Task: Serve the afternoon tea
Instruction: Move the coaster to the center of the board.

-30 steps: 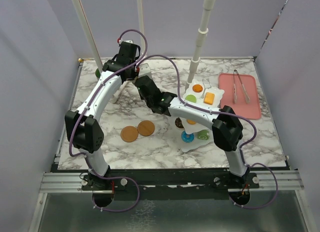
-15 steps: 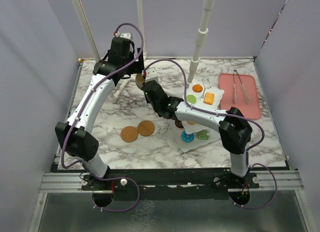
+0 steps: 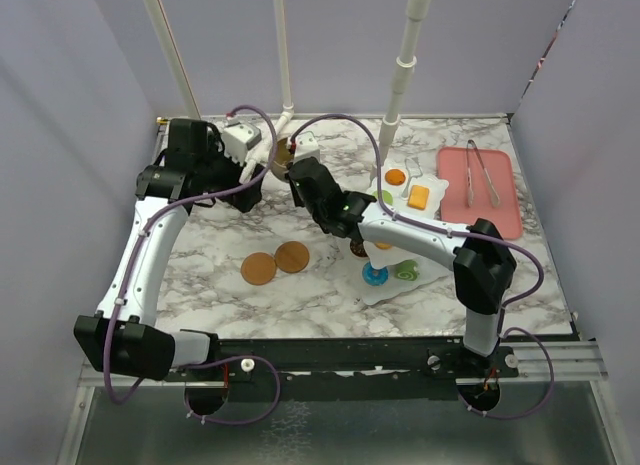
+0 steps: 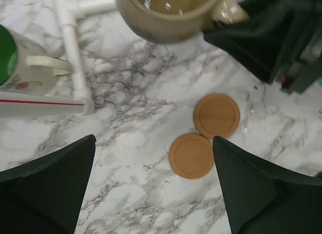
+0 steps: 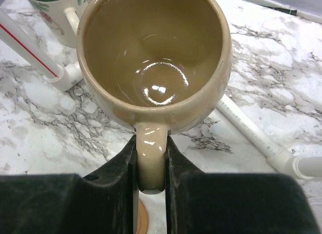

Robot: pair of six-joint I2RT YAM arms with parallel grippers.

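Right gripper: closed on the handle of the tan mug, one finger on each side of it.
Left gripper: jaws spread wide, nothing between them, looking down on the table.
Tan mug, position: far side of the table, left of centre, mouth up and upright, empty. Its base is clear of the marble.
Tan mug, axis: the handle points straight back into the right gripper, so the bowl sits directly ahead of the fingers, on the gripper's own line.
Green-lined mug: just beyond the tan mug toward the far left corner, standing free, not held.
Coasters: two round wooden discs, touching, near the table's centre; they lie nearer the arm bases than the held mug.
Stand: right of the coasters, pastries on its tiers.
Nearer arm: the right arm has the tan mug; the left gripper is nearer the green-lined mug.
Judgement: the coming move likely brings the open left gripper down near the coasters, while the right gripper keeps holding the tan mug at the far side.
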